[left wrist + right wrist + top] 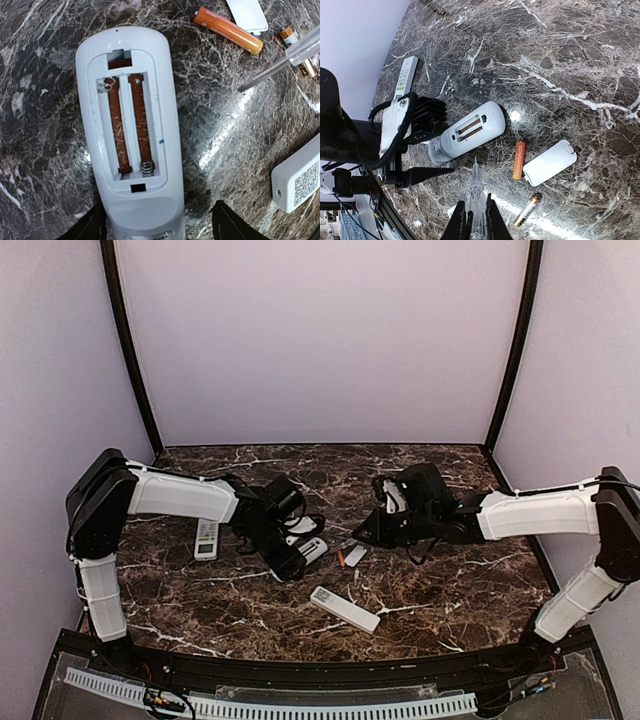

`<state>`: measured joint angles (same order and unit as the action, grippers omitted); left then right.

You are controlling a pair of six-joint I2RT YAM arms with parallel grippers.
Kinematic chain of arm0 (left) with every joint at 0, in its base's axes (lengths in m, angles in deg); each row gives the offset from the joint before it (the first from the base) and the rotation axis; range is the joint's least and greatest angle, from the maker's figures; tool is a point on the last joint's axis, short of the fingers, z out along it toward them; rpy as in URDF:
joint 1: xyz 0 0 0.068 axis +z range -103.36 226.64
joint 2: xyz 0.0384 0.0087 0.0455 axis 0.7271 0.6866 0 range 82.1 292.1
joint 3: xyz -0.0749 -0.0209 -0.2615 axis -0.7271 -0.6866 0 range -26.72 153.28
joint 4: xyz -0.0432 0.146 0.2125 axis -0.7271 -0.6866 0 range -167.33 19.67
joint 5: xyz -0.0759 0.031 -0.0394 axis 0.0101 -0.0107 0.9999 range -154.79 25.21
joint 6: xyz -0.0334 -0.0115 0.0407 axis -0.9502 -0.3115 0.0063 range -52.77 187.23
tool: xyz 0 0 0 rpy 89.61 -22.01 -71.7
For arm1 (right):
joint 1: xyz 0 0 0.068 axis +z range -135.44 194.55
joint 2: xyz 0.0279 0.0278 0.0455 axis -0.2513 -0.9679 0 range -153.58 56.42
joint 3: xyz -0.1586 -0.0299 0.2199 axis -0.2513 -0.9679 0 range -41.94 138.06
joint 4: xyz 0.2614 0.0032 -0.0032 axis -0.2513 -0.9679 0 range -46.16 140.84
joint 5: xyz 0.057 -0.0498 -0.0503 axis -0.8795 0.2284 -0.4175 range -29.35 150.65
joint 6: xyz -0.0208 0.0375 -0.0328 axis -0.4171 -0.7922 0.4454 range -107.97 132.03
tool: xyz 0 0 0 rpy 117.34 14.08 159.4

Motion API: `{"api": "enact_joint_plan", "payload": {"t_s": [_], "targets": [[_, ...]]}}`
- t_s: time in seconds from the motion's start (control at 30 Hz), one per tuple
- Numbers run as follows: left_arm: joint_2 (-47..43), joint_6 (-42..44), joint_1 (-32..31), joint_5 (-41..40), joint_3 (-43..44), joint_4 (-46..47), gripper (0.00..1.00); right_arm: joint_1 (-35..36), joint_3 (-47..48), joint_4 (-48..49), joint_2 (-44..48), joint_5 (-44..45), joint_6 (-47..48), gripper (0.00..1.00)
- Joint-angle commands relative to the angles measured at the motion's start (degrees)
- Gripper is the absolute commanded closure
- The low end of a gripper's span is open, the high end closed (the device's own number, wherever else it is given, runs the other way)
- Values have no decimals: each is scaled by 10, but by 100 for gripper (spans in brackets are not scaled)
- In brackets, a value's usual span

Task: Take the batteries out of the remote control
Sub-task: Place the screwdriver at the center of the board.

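The white remote control (130,140) lies back up on the marble, its cover off and both battery slots bare. My left gripper (159,225) is open and straddles the remote's near end, with a clear gap at the right finger. Two batteries lie loose beside it: an orange one (227,30) and a gold-tipped one (527,210). The white cover plate (550,162) rests against the orange battery (519,160). My right gripper (476,220) is shut on a clear screwdriver (476,192), whose tip points at the remote (467,132) without touching it.
A second white remote (345,608) lies nearer the table's front edge, and its end shows in the left wrist view (297,180). A third remote (206,538) lies behind the left arm. The two grippers (295,558) (372,530) stand close together mid-table.
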<state>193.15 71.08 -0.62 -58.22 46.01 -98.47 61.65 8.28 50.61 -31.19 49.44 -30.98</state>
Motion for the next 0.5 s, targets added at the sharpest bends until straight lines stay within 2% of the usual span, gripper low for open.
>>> {"api": "enact_joint_plan", "payload": {"t_s": [0.0, 0.2, 0.47], "targets": [[3, -7, -6, 13, -19, -26, 24, 4, 10, -11, 19, 29, 11, 100], [-29, -16, -6, 16, -24, -9, 19, 3, 10, -19, 29, 49, 13, 100], [-120, -28, -6, 20, -51, 48, 19, -3, 1, -17, 41, 75, 15, 100]]}}
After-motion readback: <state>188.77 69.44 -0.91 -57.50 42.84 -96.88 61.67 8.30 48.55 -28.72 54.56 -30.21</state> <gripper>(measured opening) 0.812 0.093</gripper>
